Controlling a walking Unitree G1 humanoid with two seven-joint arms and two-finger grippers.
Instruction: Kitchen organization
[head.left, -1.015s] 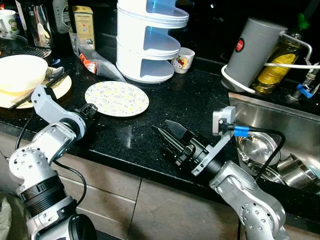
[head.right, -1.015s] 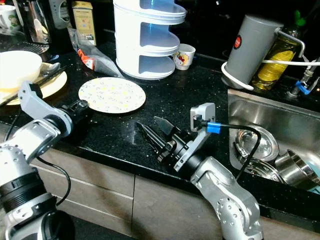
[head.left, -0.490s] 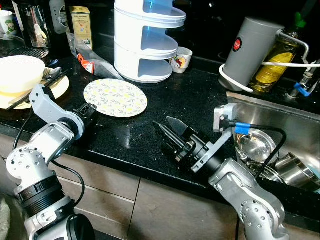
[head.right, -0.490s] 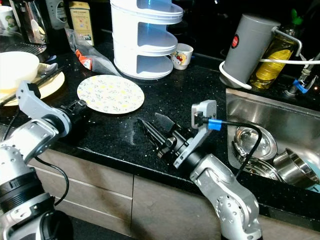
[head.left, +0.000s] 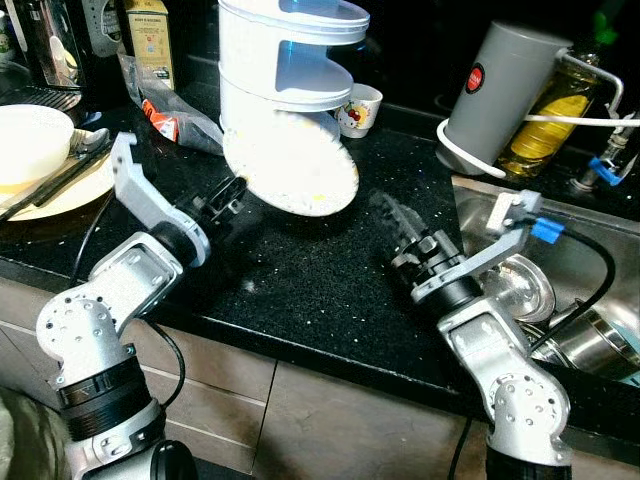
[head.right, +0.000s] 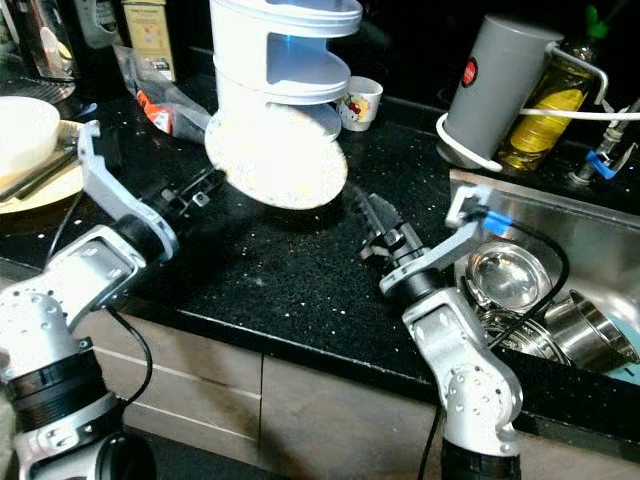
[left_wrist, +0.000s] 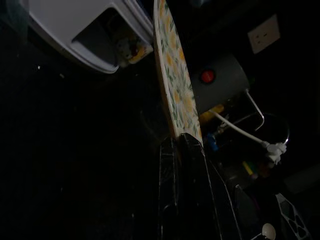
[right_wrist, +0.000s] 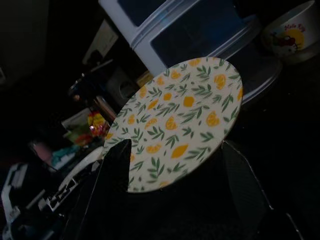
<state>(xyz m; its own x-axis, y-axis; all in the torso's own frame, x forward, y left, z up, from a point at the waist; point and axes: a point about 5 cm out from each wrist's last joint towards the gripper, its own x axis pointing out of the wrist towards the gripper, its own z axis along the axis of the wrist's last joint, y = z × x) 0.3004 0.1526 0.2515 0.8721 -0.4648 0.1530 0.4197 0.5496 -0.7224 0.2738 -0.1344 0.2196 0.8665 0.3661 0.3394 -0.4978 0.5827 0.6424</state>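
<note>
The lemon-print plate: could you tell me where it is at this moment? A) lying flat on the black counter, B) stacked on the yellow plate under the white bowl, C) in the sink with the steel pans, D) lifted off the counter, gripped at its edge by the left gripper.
D: the lemon-print plate is tilted up above the counter, its rim pinched by the left gripper in front of the white tiered rack.

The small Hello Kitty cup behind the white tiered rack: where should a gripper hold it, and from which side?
Grip the small cup across its rim from above. It stands upright with its mouth open; the white tiered rack crowds its left, so a side approach is tight.
</note>
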